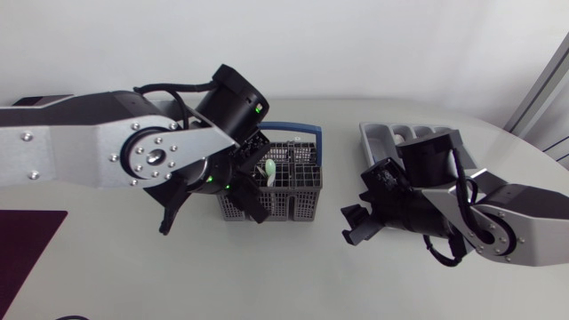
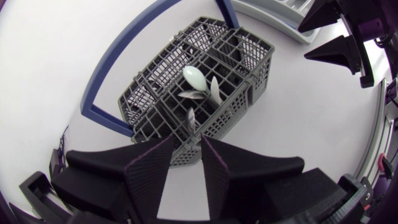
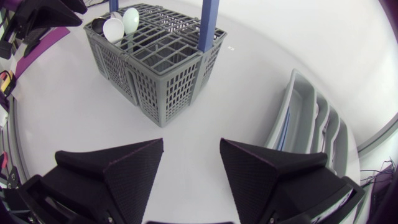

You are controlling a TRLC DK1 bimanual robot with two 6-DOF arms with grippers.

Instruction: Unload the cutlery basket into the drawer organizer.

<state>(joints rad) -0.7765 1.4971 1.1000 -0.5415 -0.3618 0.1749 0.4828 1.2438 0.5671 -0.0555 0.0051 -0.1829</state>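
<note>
The grey cutlery basket (image 1: 300, 201) with a blue handle (image 1: 293, 127) stands mid-table. A pale green spoon (image 1: 268, 168) and other cutlery stick up from its compartments. My left gripper (image 1: 252, 192) hangs over the basket's near left side, open, with nothing between its fingers (image 2: 149, 169). In the left wrist view the basket (image 2: 249, 74) lies just ahead of that gripper (image 2: 183, 171), with the green spoon (image 2: 195, 78) upright inside. My right gripper (image 1: 354, 224) is open over bare table to the right of the basket (image 3: 155, 68). The grey drawer organizer (image 1: 384, 135) sits behind it.
The organizer (image 3: 303, 124) lies beside my right gripper (image 3: 191, 163), its long compartments running away from it. A white spoon (image 3: 113, 28) and the green spoon (image 3: 130, 18) stand near the basket's middle. Bare table separates basket and organizer.
</note>
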